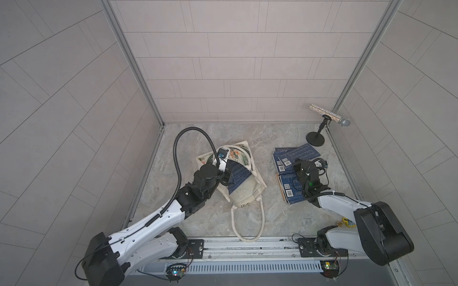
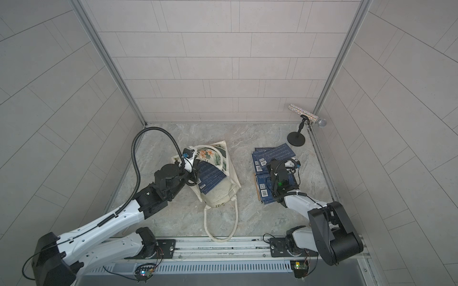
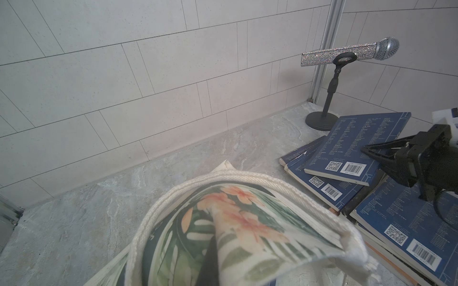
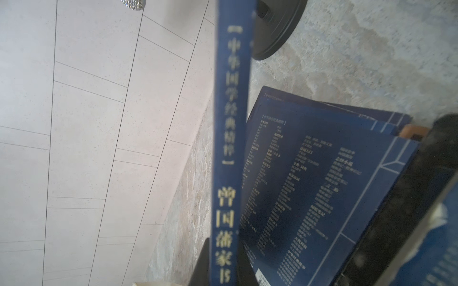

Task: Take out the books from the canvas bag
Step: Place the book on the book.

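The right gripper (image 1: 298, 167) pinches a thin navy book (image 4: 230, 123) across its smooth spine. The spine runs mostly from left to right, above the flat rectangular books (image 1: 288, 190) stacked at right. The left gripper (image 1: 226, 177) is pressed together on a printed fold of the soft canvas bag (image 1: 244, 195), left of centre. The bag's length lies near to far, and its thick rope handle (image 1: 247, 222) loops nearward.
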